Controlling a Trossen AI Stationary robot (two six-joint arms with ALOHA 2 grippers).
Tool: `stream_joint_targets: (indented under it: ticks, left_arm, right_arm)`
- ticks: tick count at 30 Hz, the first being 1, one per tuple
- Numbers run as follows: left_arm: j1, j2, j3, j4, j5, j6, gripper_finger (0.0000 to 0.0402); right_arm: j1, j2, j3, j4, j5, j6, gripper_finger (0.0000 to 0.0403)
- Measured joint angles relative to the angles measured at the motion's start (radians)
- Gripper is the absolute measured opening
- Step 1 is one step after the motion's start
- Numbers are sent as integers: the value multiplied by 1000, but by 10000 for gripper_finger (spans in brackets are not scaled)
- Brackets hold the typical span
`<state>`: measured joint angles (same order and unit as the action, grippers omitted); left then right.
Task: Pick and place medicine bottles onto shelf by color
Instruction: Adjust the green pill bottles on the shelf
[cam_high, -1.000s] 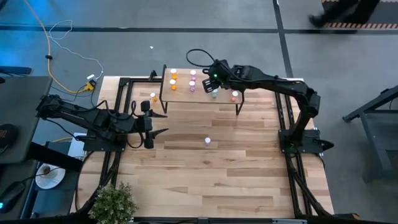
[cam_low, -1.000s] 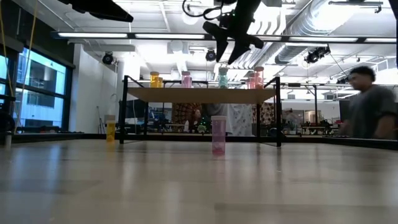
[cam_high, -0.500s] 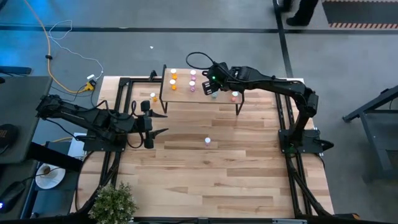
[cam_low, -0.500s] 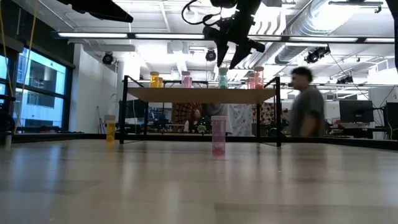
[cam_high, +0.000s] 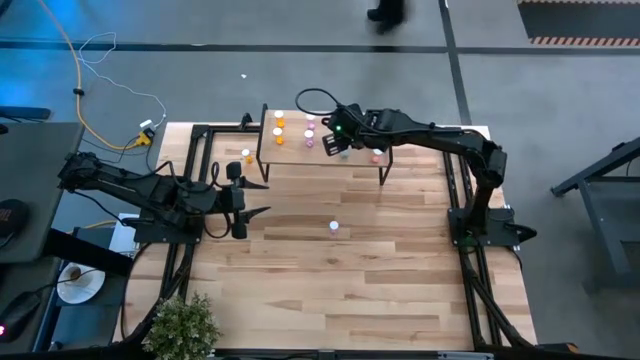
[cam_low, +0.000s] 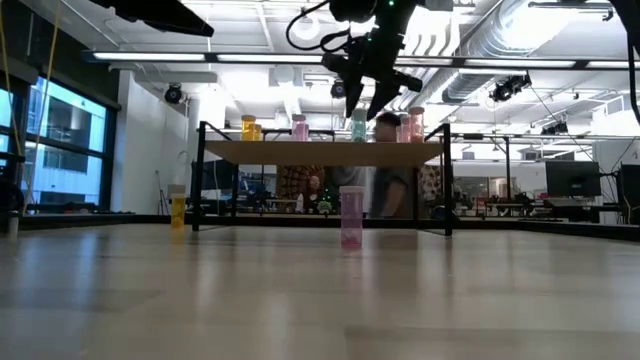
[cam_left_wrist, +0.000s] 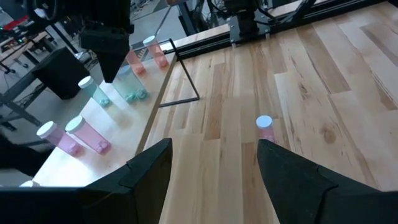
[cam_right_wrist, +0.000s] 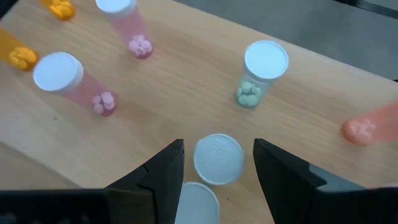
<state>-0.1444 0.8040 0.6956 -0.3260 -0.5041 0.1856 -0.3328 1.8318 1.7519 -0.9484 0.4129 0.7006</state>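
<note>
Wooden shelf sits under the open right gripper, whose wrist view alone shows two white-capped bottles between its fingers; left gripper open

The high view looks straight down on the whole table from far above. The low view sits at tabletop height and faces level across the boards toward the shelf and the room behind. The left wrist view looks forward and down from mid-table, with the shelf at about 10 o'clock. The right wrist view hangs close above the shelf top, facing down. All four views share the shelf; the first three also share a lone pink bottle on the table.
</note>
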Motion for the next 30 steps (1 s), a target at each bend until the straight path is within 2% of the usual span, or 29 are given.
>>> stream_joint_targets:
  ticks: [8, 18, 30]
  left_arm:
    - [0, 0, 0, 0, 0, 0, 225]
    - [0, 0, 0, 0, 0, 0, 225]
    - [0, 0, 0, 0, 0, 0, 225]
  right_arm:
    - [0, 5, 0, 3, 2, -1, 180]
    - [0, 5, 0, 3, 3, -1, 122]
    - [-1, 4, 0, 4, 36, -6, 119]
